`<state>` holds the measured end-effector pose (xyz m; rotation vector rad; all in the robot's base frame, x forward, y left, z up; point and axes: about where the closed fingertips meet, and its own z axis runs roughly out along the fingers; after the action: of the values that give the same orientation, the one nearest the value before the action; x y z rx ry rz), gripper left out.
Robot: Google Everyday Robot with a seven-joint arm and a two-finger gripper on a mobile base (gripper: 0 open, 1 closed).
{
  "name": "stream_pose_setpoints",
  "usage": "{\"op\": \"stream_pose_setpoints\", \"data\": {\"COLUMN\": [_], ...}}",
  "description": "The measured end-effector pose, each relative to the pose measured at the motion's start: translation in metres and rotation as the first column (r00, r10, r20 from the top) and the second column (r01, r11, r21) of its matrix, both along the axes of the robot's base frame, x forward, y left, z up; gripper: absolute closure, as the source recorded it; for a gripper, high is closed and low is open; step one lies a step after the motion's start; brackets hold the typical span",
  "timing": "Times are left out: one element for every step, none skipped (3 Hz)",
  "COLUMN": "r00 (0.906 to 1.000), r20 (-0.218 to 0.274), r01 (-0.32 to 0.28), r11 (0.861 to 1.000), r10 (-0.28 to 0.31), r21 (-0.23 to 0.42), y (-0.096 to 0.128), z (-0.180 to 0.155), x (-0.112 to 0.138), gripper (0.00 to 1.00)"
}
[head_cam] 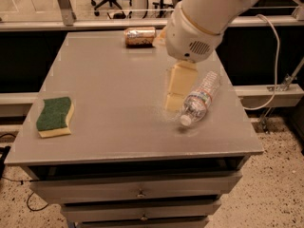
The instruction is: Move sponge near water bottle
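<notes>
The sponge point(55, 116), dark green on top with a pale yellow base, lies flat near the front left corner of the grey table point(109, 75). The water bottle point(199, 99), clear and ribbed with a white cap, lies on its side at the right of the table, cap toward the front. My gripper point(177, 90), cream-coloured, hangs under the big white arm body point(199, 23) over the table's middle. It is just left of the bottle, far right of the sponge, and holds nothing.
An orange-brown drink can point(140, 36) lies on its side at the back edge of the table. Drawers point(137, 191) sit below the front edge. A cable point(275, 51) and a metal rail run to the right.
</notes>
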<state>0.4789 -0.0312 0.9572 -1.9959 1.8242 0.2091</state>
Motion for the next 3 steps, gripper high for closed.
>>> {"op": "stream_pose_setpoints", "data": {"r00": [0.992,0.992,0.9858], "r20": [-0.042,-0.042,-0.041], "r01": [-0.117,-0.117,-0.157], "r11": [0.992,0.992,0.981], "r10": [0.119,0.119,0.163], "r21": [0.054,0.054,0.115], "y": [0.073,0.073,0.095], "z": [-0.003,-0.003,-0.015], "x": [-0.004,-0.004,0.012], "gripper": [0.0,0.0,0.0]}}
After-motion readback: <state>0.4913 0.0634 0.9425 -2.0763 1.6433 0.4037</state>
